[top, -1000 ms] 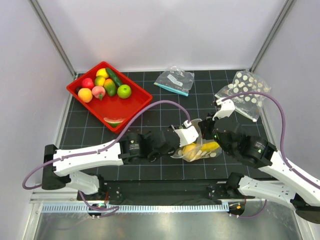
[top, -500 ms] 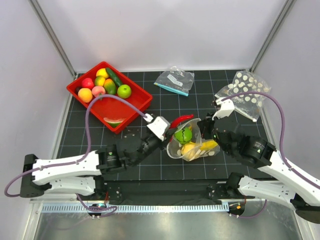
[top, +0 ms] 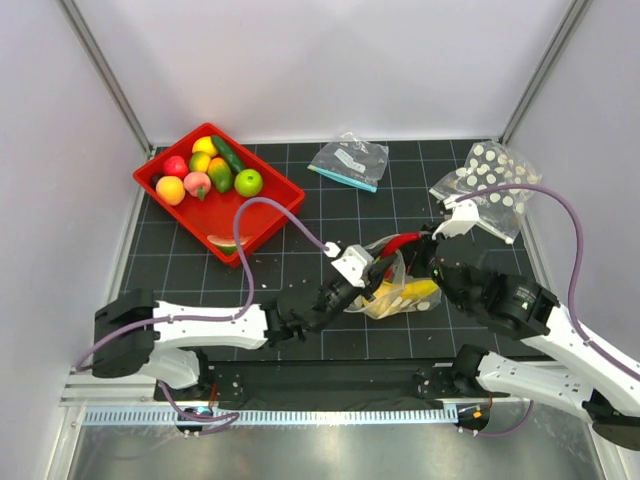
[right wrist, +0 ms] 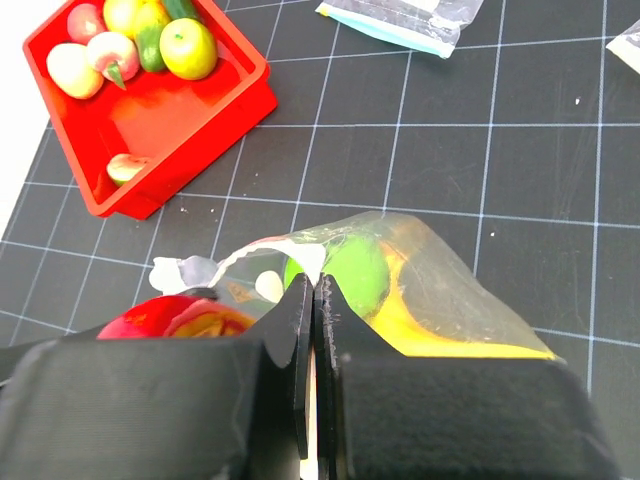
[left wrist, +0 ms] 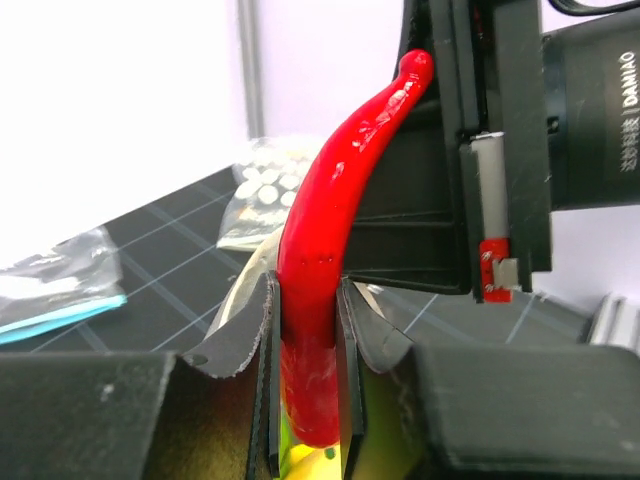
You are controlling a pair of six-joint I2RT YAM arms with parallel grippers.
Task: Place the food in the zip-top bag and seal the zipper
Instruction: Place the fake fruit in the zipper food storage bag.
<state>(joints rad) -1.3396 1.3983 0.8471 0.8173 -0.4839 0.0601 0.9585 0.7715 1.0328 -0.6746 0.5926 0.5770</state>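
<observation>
Top view: looks down on a black gridded surface between pale walls. Upper left: red tray, toy fruits heaped in its far corner. Top centre: undotted bag with a teal strip, lying flat. Upper right: spare dotted bag, crumpled. Just right of centre: zip-top bag, mouth raised, yellow banana inside. Left pincer, reaching in from lower left, clenched on a red chilli slanting over the bag's mouth. Right pincer, close against the bag's right side, fully clenched.

Left wrist view: shows the left pincer at bottom centre, gripping the red chilli near its lower end, curved tip rising to upper centre. Behind it at upper right: the black body of the right arm. Middle left, far off: spare dotted bag.

Right wrist view: shows the right pincer at lower centre, fingers pressed together on the rim of the zip-top bag. Inside the clear film: green fruit and banana. Lower left: red chilli at the bag's mouth. Upper left: red tray.
</observation>
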